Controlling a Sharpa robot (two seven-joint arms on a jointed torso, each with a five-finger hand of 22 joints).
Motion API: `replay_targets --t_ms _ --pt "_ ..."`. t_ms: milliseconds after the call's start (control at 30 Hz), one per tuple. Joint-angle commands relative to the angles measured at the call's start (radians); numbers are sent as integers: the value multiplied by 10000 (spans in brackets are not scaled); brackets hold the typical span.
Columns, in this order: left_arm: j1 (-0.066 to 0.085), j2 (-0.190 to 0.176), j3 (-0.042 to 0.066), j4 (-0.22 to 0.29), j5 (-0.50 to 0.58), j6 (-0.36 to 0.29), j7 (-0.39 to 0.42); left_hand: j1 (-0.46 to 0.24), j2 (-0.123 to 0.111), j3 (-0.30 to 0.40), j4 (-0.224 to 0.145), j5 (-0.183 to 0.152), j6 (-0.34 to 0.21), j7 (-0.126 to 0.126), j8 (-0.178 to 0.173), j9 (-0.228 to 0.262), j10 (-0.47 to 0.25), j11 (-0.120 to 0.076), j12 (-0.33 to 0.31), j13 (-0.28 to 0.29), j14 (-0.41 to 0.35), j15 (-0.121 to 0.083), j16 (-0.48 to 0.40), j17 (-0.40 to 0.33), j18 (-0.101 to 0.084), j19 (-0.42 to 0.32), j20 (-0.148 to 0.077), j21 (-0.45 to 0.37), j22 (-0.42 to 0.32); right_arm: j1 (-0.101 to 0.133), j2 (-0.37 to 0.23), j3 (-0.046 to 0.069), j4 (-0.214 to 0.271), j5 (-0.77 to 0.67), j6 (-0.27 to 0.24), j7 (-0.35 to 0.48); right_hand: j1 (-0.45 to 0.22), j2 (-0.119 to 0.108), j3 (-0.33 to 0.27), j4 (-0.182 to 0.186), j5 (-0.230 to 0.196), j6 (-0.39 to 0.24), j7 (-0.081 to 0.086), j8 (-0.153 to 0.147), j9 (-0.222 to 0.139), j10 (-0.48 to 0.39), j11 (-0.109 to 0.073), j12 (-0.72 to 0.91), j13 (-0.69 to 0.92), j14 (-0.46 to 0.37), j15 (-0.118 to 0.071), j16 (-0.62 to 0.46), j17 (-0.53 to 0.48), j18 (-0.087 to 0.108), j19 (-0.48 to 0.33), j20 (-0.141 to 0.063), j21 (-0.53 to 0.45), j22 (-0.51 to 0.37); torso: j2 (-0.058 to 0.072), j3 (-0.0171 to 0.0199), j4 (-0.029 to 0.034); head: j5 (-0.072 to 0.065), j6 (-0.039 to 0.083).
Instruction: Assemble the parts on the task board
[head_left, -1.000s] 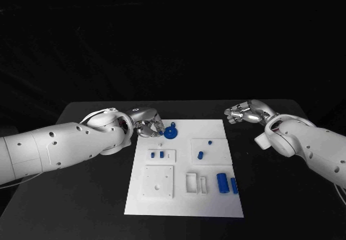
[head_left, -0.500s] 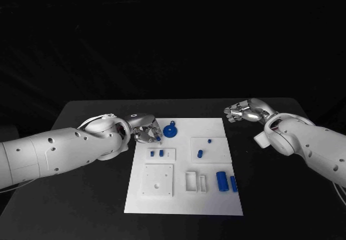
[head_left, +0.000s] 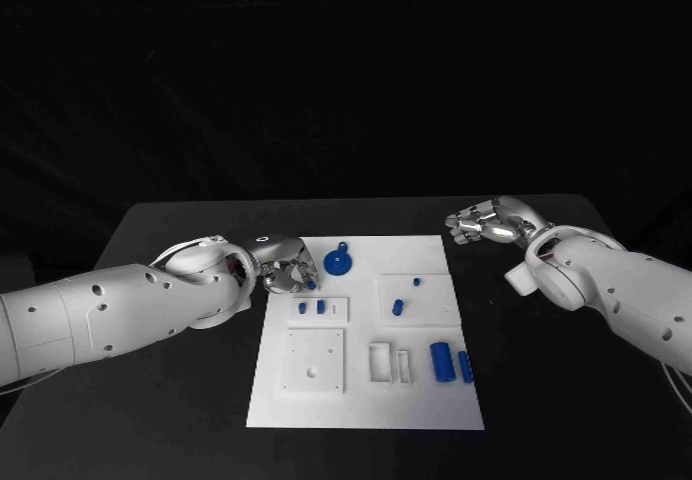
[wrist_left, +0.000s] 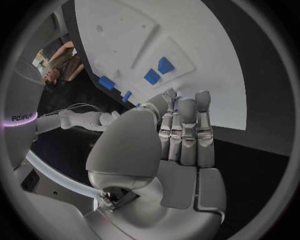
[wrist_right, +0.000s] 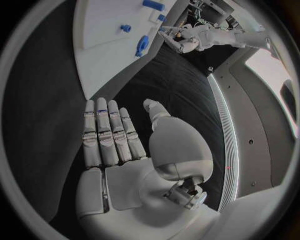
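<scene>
The white task board (head_left: 368, 400) lies in the middle of the black table. A round blue part (head_left: 339, 263) with a small tab lies near the board's far edge. My left hand (head_left: 289, 272) hovers just left of it, at the board's left rim, fingers curled and holding a small blue peg. Small blue pieces (head_left: 312, 308) stand in a raised plate, and two more (head_left: 400, 308) in the plate beside it. Two blue cylinders (head_left: 441, 362) lie at the near right. My right hand (head_left: 483, 222) is off the board's far right corner, flat and empty (wrist_right: 119, 145).
A white square plate with a hole (head_left: 316, 362) and two narrow white frames (head_left: 384, 363) sit on the board's near half. Bare black table (head_left: 173, 400) lies on both sides of the board. My left forearm (head_left: 116, 310) stretches over the table's left part.
My left hand has drawn back to the left, away from the round blue part, which stays lying on the board. The right hand has not moved.
</scene>
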Motion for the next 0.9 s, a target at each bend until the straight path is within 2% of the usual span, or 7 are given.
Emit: replay_targets --t_ms 33,233,500,767,900 --pt "-21 67 3 -40 -77 10 156 80 35 -15 -3 20 29 3 56 7 35 -8 -6 14 57 10 -24 15 132 62 -18 -35 205 -10 -9 7 15 62 -25 116 -89 -46 51 -2 64 59 -17 -49 3 5 -60 -25 -14 -30 -8 -26 -13 39 -3 -22 2 -11 0 -2 -4 -6 -16" --pt "-49 159 1 -200 -100 19 166 82 49 -4 -2 23 27 6 57 8 31 -6 -7 14 68 9 -29 24 135 67 -19 -34 205 -14 -14 7 32 66 -18 113 -107 -52 81 -14 68 58 -15 -50 3 2 -59 -24 -14 -32 -8 -27 -13 39 -3 -21 2 -11 0 6 -3 -11 -10" --pt "-169 322 2 -304 -149 -51 223 83 65 7 2 26 16 9 56 7 21 -3 -7 14 72 11 -36 34 138 71 -18 -32 206 -20 -20 8 42 67 1 108 -107 -52 81 -14 68 58 -15 -50 3 2 -59 -24 -14 -32 -8 -27 -13 39 -3 -21 2 -11 1 0 -2 -65 -5" --pt "-196 446 4 -390 -175 -60 252 91 68 16 -3 28 15 9 58 8 20 -3 -6 14 74 11 -39 37 142 75 -18 -29 207 -24 -21 8 51 69 4 106 -107 -52 81 -14 68 58 -15 -50 3 2 -59 -24 -14 -32 -8 -27 -13 39 -3 -21 2 -11 -1 8 -11 -72 -28" --pt "-200 488 4 -421 -222 -31 246 91 68 16 -3 28 15 9 58 8 20 -3 -6 14 74 11 -39 37 142 75 -18 -29 207 -25 -25 8 54 70 8 104 -107 -52 81 -14 68 58 -15 -50 3 2 -59 -24 -14 -32 -8 -27 -13 39 -3 -21 2 -11 2 6 0 -98 39"
